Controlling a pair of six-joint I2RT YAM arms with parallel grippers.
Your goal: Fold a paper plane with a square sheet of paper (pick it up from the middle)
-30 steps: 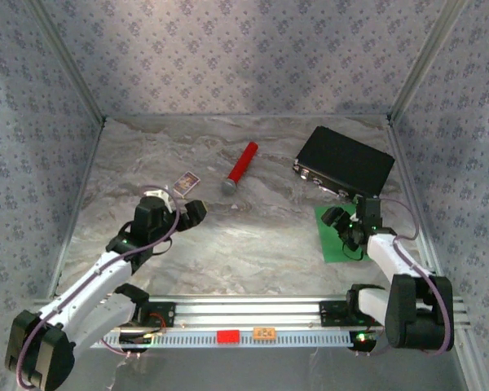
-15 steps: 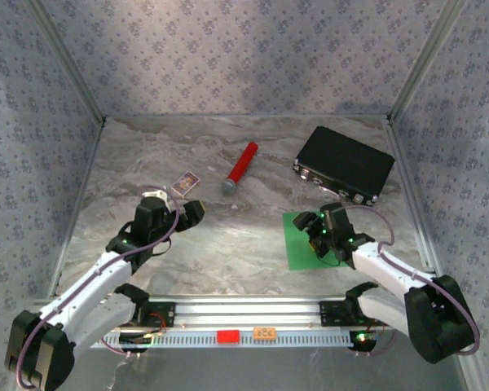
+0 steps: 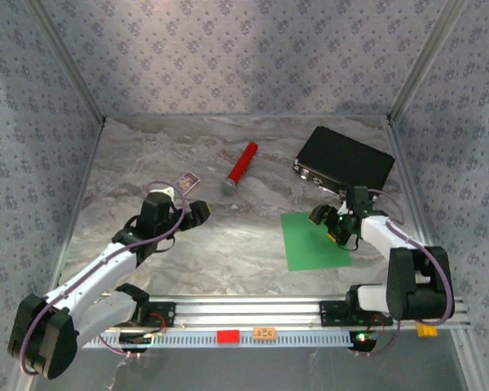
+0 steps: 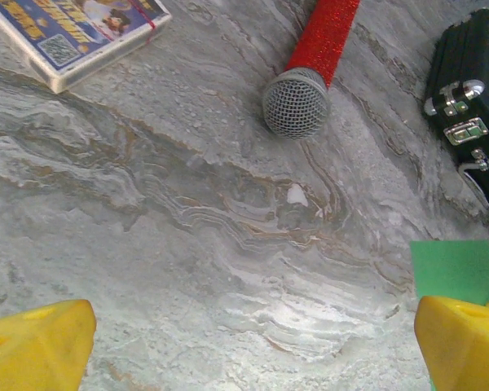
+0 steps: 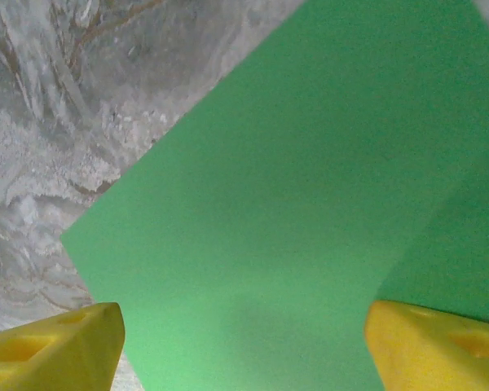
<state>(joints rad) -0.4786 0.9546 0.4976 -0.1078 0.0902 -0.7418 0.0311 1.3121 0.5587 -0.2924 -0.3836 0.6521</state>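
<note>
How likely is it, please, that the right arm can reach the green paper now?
Probably yes: the right claw hangs open over the green paper, with nothing lying between them.

I see the square sheet of paper (image 5: 293, 187) smooth and matt, my table (image 4: 187, 244) grey marbled with soft sheen, red cylinder (image 4: 326, 32) glittery with metal mesh head, black case (image 4: 481, 73) with shiny metal latches

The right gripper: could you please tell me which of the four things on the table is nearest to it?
The green sheet, lying flat right under the right gripper; the black case, red microphone and card all lie farther off.
</note>
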